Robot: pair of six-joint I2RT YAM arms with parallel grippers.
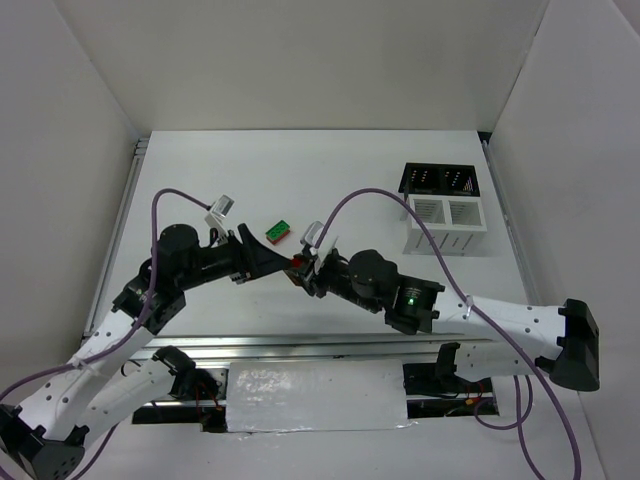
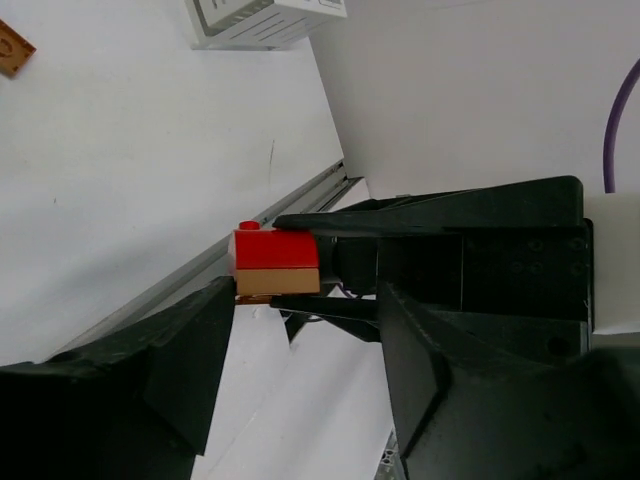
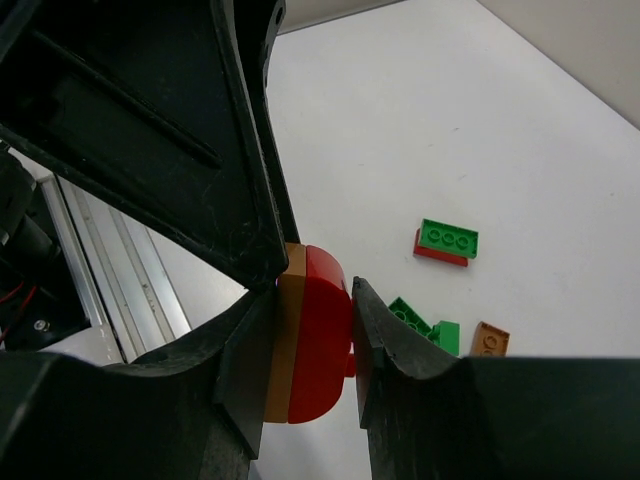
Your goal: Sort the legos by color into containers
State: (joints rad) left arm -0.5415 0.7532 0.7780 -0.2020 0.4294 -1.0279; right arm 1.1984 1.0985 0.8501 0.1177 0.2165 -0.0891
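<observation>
1. The red-and-tan lego [image 3: 315,340] is off the tabletop [image 1: 350,160], above its middle and a little toward the near edge. It is turned on edge. The red studded layer faces the far edge and the tan layer faces the near edge. Its long side runs along the fingers that grip it.
2. Loose on the tabletop beyond it lie a green-on-red lego [image 3: 446,240], some green legos [image 3: 420,322] and a small orange-brown lego [image 3: 490,339]. The black container [image 1: 440,181] and the white container [image 1: 447,226] stand touching toward the far right corner, well apart from the held lego.
3. The right gripper [image 3: 310,325] is clamped on the red-and-tan lego, one finger on each flat face.
4. The left gripper [image 2: 305,292] meets it tip to tip with its jaws apart, wider than the lego. One finger [image 3: 240,200] crowds the tan layer and seems to touch it.
</observation>
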